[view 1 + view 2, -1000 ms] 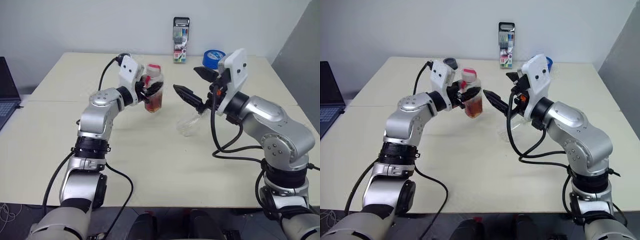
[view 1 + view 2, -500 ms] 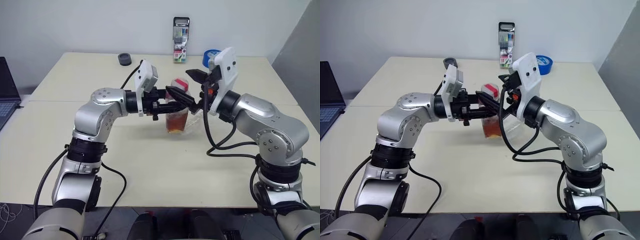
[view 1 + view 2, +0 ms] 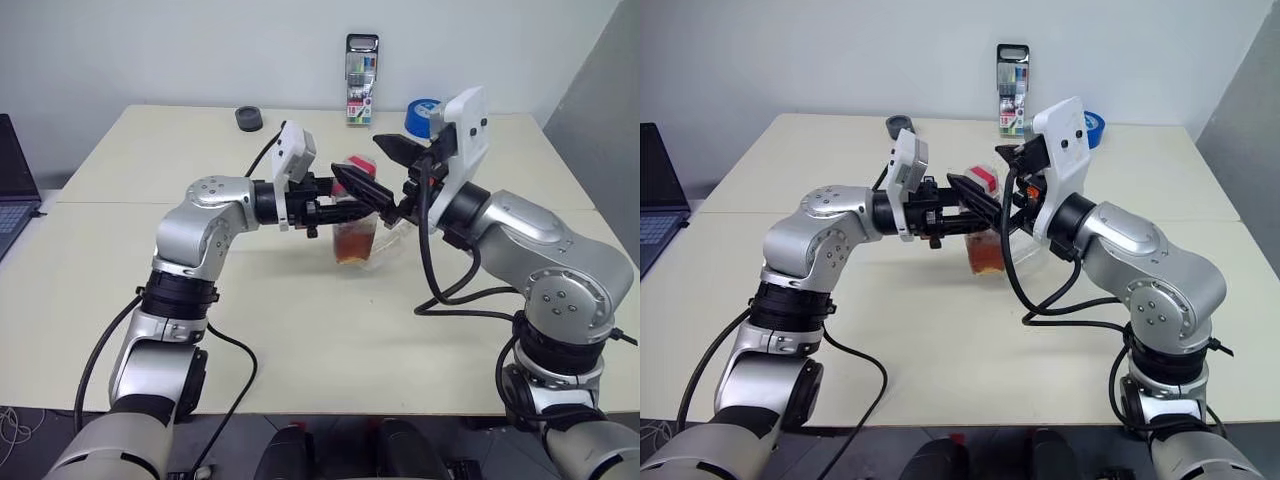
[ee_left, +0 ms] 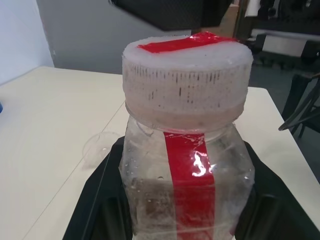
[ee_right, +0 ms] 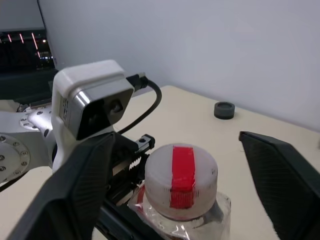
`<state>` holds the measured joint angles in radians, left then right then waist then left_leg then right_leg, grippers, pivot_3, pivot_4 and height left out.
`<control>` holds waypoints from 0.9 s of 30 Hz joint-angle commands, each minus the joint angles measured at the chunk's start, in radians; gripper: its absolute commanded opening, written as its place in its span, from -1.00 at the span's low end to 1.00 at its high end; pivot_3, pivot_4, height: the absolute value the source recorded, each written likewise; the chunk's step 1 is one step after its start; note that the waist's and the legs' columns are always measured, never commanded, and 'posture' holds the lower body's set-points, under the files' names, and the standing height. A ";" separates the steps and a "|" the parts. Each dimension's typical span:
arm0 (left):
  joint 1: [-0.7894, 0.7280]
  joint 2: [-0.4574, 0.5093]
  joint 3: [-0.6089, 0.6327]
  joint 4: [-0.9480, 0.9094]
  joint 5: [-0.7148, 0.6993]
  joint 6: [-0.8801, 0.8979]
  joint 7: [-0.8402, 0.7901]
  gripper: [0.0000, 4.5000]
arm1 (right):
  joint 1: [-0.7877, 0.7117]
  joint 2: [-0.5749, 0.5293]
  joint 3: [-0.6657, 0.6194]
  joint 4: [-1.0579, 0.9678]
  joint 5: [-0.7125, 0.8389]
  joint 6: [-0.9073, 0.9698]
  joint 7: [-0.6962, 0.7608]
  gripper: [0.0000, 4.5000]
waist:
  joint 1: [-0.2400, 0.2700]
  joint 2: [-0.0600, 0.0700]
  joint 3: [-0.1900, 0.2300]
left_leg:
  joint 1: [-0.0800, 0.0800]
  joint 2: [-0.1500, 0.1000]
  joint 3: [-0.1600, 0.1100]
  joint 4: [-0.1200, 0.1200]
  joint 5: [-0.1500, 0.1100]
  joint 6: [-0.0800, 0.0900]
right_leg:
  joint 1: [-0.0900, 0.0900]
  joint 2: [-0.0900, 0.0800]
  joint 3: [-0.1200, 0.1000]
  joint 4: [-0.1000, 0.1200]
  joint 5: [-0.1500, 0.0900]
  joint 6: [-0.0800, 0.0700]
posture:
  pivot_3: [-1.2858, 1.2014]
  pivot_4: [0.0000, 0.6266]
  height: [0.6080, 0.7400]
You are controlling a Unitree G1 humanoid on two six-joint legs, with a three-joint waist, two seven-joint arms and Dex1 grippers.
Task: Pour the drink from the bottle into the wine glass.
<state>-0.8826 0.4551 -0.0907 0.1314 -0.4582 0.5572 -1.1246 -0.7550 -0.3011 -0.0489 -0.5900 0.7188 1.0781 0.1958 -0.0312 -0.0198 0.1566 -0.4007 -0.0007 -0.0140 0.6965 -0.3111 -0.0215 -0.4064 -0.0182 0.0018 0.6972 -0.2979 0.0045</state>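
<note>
My left gripper [image 3: 346, 213] is shut on the body of the bottle [image 3: 354, 225] and holds it upright above the table's middle. The bottle is clear plastic with a red strip [image 4: 189, 170] and a white cap [image 5: 181, 176]. The reddish-brown drink [image 3: 985, 256] fills its lower part. My right gripper [image 5: 182, 167] is open. Its fingers [image 5: 80, 185] stand on either side of the cap, apart from it. The wine glass [image 3: 397, 238] is on the table just to the right of the bottle, partly hidden, and looks to be lying on its side.
A pack of markers [image 3: 361, 80] stands at the table's far edge, with a blue tape roll [image 3: 424, 112] to its right. A small black round thing [image 3: 249, 118] lies at the back left. A laptop [image 3: 10, 190] sits off the left side.
My left gripper has carried the bottle to the right and nearer, up to the right gripper. The right gripper's fingers now straddle the cap and stand about as far apart as before.
</note>
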 commanded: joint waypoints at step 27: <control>-0.038 0.068 0.059 -0.113 -0.140 0.068 -0.128 -0.14 | -0.092 -0.317 -0.041 0.226 0.173 -0.122 0.570 -0.20 | 0.000 0.002 0.003 | 0.000 0.000 0.000 0.000 -0.002 0.004 | 0.001 0.000 0.000 -0.001 0.000 0.000 | 0.03 -0.52 1.00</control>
<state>-0.8826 0.4941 -0.0948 0.0300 -0.5653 0.6297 -1.2464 -0.8378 -0.5808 -0.0778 -0.3772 0.9047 0.9899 0.6942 -0.0315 -0.0177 0.1591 -0.4004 -0.0012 -0.0141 0.6964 -0.3130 -0.0172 -0.4058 -0.0182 0.0017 0.6966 -0.2980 0.0046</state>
